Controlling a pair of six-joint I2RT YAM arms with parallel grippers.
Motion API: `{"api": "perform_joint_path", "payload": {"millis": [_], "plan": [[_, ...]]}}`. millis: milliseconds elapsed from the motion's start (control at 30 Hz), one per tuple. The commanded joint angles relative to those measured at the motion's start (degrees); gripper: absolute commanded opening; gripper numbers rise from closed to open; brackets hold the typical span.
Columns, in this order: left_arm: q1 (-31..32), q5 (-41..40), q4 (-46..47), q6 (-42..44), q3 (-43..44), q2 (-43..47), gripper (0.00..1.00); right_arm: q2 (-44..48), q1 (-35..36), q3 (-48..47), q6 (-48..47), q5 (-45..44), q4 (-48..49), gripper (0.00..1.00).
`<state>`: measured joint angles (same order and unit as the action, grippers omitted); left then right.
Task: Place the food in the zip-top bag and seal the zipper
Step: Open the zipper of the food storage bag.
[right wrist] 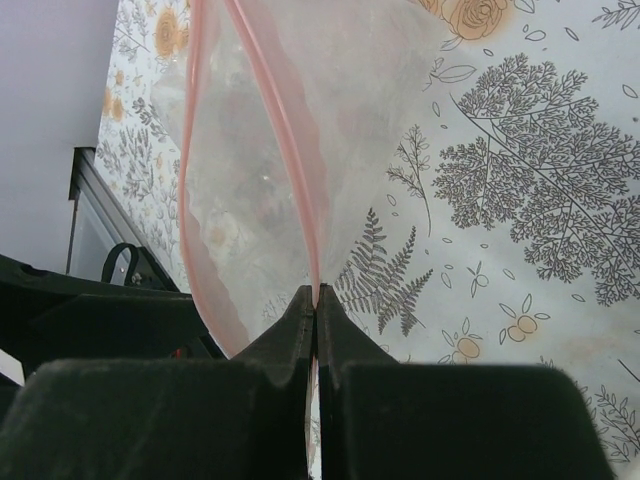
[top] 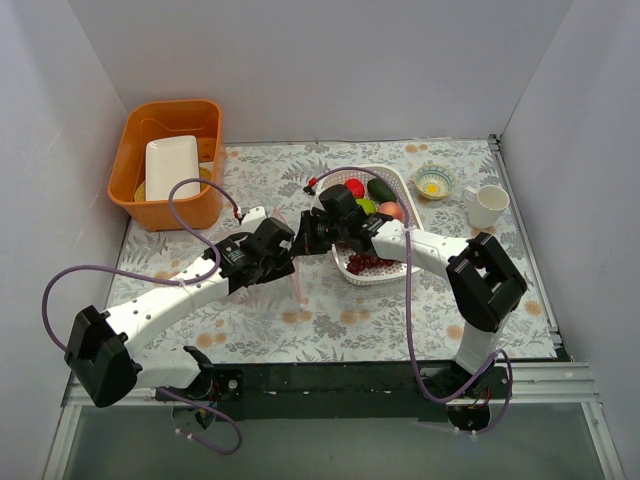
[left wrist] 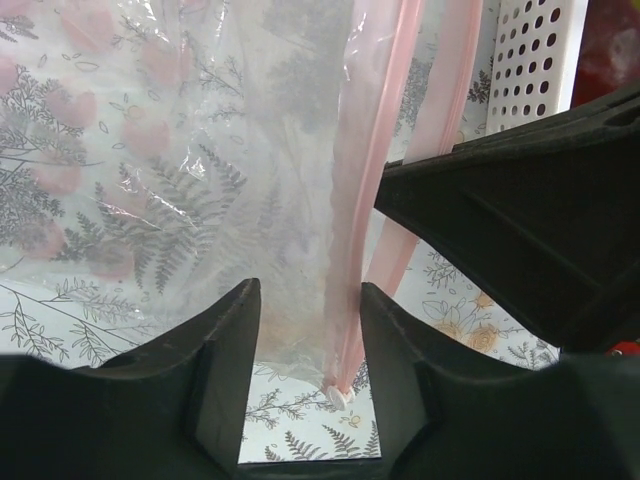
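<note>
Clamping the right tool (right wrist: 316,300) tight on one lip of the zipper (left wrist: 372,150), and so hanging the zip-top bag (right wrist: 250,150) above the middle of the tabletop with its mouth bowed open and no fruit showing inside. Straddling the bag's zipper end with the left tool (left wrist: 307,290) partly open and gripping nothing, probably lining up to take the other lip. Reaching both forearms in from the near edge to meet nose to nose, leaving the food (top: 372,205) in the white basket (top: 400,178) just beside, toward the far edge, right of centre.
</note>
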<state>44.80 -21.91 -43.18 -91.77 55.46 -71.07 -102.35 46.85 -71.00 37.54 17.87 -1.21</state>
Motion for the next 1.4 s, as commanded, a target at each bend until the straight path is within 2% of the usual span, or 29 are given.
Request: {"api": "perform_joint_path", "payload": {"millis": [0,100,267,967,1367], "plan": [[-0.15,-2.26,-0.59,-0.43,0.79,0.75,0.4,3.03,0.26,-0.1,-1.06,-1.26,-0.46,0.01],[-0.06,-2.52,-1.21,-0.78,0.7,1.19,0.37,3.29,0.26,-0.01,-1.24,-1.52,-0.72,0.01],[-0.15,-2.44,-2.44,-0.52,2.45,1.9,0.37,3.56,0.26,0.07,-1.33,-1.43,-0.72,0.01],[-0.06,5.39,-1.38,1.06,7.91,-1.35,0.48,3.21,0.43,-0.19,-1.42,-0.99,-0.72,0.01],[-0.06,3.81,0.73,-1.04,2.81,-2.93,0.47,3.47,0.43,-0.36,-1.24,-0.73,-0.54,0.01]]}}
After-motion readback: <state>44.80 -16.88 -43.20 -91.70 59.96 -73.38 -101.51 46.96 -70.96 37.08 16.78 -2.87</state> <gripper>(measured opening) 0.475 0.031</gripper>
